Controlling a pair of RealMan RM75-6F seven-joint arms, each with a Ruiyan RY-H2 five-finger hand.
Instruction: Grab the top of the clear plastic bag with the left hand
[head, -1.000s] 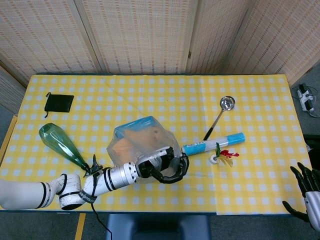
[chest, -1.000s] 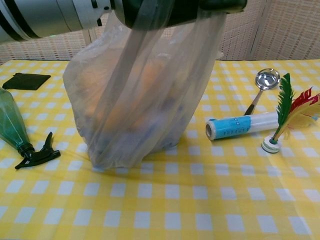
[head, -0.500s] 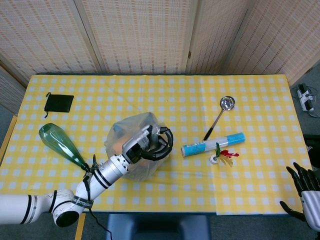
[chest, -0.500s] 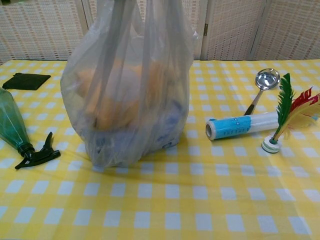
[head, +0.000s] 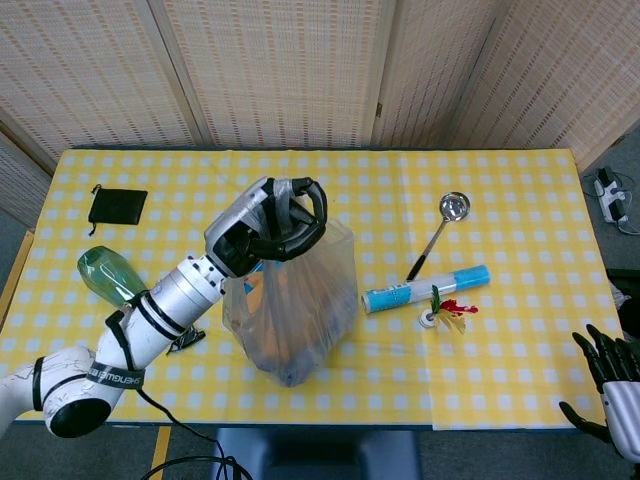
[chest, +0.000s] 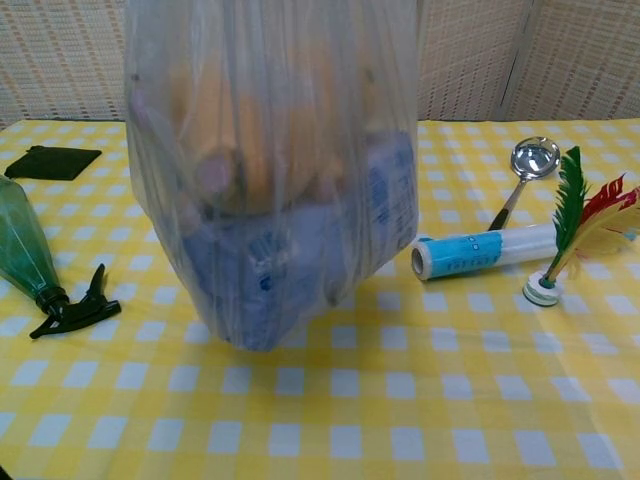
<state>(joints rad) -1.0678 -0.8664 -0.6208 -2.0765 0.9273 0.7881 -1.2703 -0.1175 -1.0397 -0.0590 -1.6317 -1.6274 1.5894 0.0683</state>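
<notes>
My left hand (head: 265, 225) grips the gathered top of the clear plastic bag (head: 300, 300), fingers curled around the bunched plastic. The bag (chest: 275, 170) hangs stretched tall below the hand, with orange-brown items and a blue-printed packet inside; its bottom is at or just above the yellow checked cloth. In the chest view the hand is out of frame above. My right hand (head: 612, 385) shows at the lower right corner of the head view, off the table, fingers spread and holding nothing.
A green spray bottle (head: 108, 275) lies left of the bag, a black pouch (head: 117, 207) at the far left. Right of the bag are a steel ladle (head: 442, 228), a blue-labelled roll (head: 425, 288) and a feathered shuttlecock (head: 445, 308).
My left hand has risen and drawn back to the left with the bag's top in it. The bag went from slumped on the table to stretched tall beneath the hand.
</notes>
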